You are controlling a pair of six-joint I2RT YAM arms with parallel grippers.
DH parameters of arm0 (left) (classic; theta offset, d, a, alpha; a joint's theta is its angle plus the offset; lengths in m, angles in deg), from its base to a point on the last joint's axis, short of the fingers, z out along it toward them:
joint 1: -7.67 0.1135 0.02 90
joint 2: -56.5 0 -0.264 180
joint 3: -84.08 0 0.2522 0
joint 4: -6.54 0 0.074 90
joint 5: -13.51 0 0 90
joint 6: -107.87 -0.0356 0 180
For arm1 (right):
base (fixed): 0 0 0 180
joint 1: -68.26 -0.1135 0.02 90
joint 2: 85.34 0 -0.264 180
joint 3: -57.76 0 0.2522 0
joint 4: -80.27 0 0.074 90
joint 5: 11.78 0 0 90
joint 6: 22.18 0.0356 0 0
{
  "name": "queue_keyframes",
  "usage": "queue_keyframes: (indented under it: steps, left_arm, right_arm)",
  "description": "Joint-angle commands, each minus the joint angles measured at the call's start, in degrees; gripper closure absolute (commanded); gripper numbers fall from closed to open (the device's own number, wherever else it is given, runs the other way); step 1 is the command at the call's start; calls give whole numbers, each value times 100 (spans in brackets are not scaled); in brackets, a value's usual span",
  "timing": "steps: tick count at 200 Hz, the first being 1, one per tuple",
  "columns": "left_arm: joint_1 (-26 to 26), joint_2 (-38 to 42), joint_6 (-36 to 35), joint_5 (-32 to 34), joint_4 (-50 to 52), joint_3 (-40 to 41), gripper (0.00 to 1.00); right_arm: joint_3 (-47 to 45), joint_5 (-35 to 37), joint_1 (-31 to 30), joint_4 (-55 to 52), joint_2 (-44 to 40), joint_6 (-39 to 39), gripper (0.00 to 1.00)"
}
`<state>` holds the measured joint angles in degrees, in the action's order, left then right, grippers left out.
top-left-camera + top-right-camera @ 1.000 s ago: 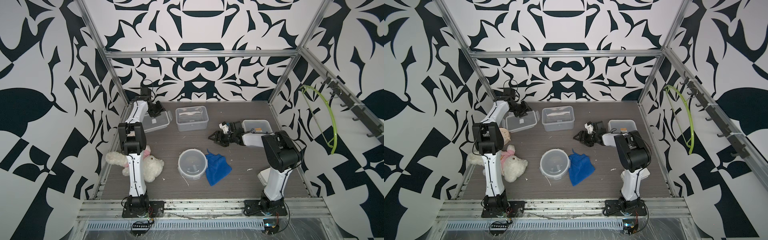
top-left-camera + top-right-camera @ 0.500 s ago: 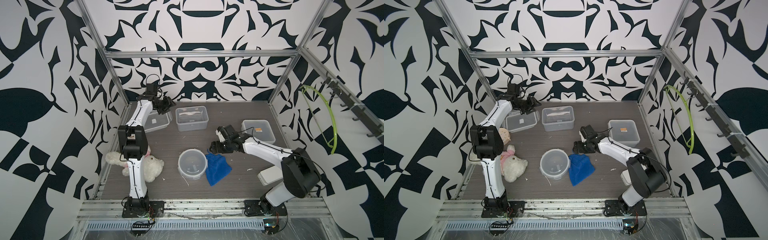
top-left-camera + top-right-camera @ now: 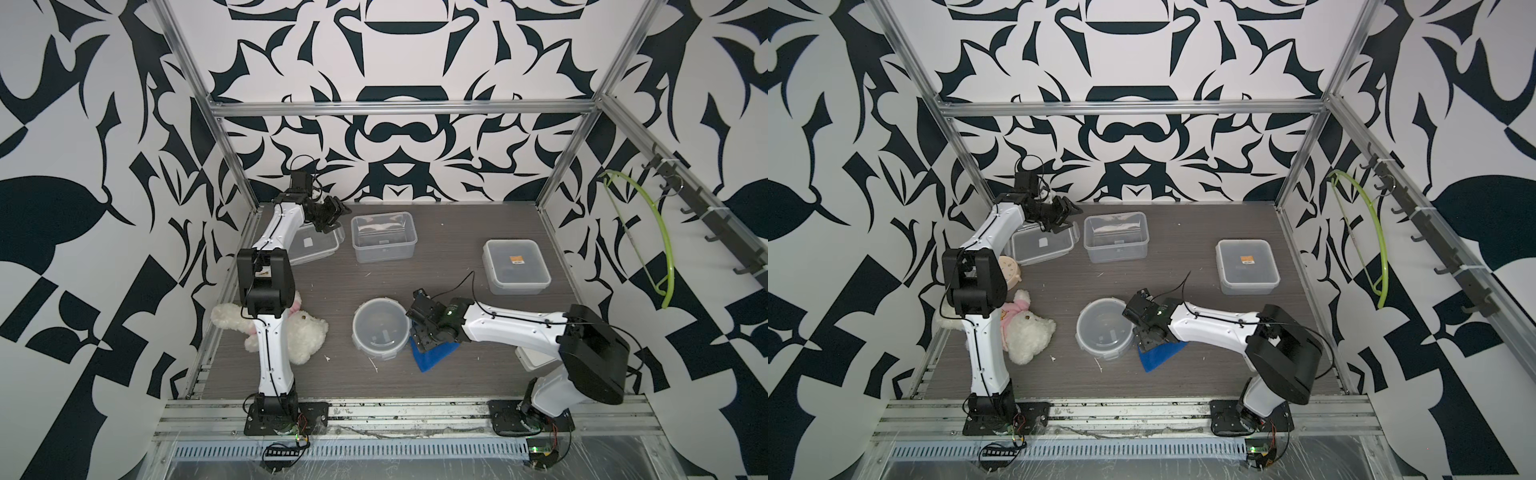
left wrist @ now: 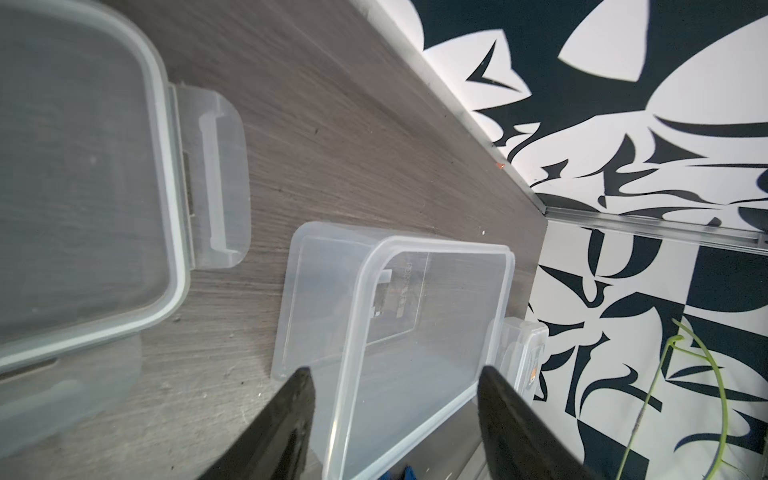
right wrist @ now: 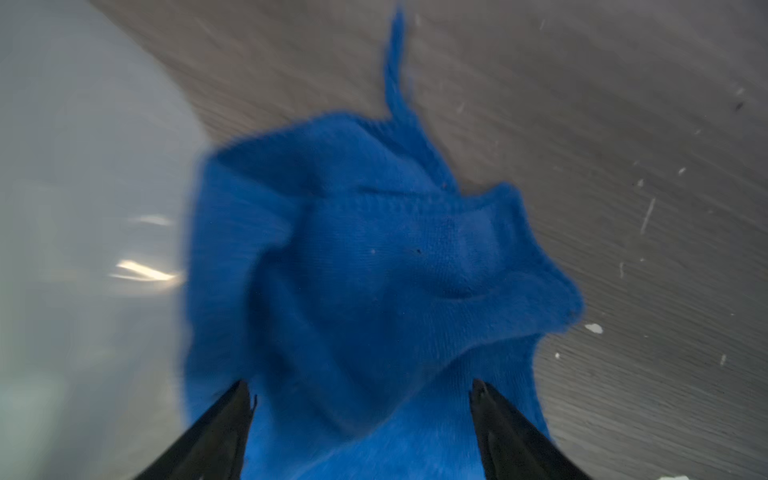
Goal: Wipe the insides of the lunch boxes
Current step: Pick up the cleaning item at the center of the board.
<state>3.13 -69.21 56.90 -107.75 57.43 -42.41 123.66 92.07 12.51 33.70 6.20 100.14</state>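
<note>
**Operator:** Which arm is nearer the cloth, and how does its pincer stand?

**Technician:** The right. The right pincer (image 5: pixel 361 388) is spread wide and empty. The blue cloth (image 5: pixel 353 249) lies bunched on the bench (image 3: pixel 457 232) directly beneath it, with its raised fold just ahead of the jaw tips.

**Operator:** And the boxes?

**Technician:** The round box (image 3: pixel 380 328), lid on, sits just beside that pincer. The left pincer (image 4: pixel 395 370), also open and empty, is well apart from it and points at the open rectangular box (image 4: pixel 399 316).

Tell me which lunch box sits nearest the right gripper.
The round lunch box, right beside the right gripper above the blue cloth. The rectangular lunch box and square lunch box sit farther back.
</note>
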Motion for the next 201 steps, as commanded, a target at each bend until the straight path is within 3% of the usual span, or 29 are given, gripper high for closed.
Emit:
queue_keyframes:
  steps: [1, 15, 46, 60, 77, 89, 131, 167, 201]
  left_arm:
    - [-77, -55, -18, -184, -40, 242, 31]
    - [-79, -63, -18, -234, -80, 359, 30]
    - [-93, -101, 0, -336, -131, 423, 29]
    - [-119, -113, 9, -376, -177, 414, 29]
    - [-157, -160, 17, -429, -179, 384, 29]
    - [-184, -182, 35, -449, -178, 374, 29]
    - [-247, -116, -27, -357, -152, 424, 28]
    - [-371, -122, -254, -40, 75, 389, 33]
    - [-499, -394, -436, 285, 518, 19, 43]
  right_arm:
    - [-177, 503, -9, 261, 194, 266, 13]
    - [-238, 668, -9, 285, 389, 317, 14]
    - [-502, 779, 109, 339, 626, 421, 28]
    - [-682, 703, 285, 407, 584, 434, 44]
    - [-892, 459, 693, 520, 435, 369, 87]
    - [-967, 244, 1048, 612, 321, 219, 100]
    - [-138, -523, 1891, 562, -82, -634, 100]
    - [2007, -810, 2337, 333, 230, -1290, 100]
    - [4513, -1245, 2436, 156, 1626, -1529, 100]
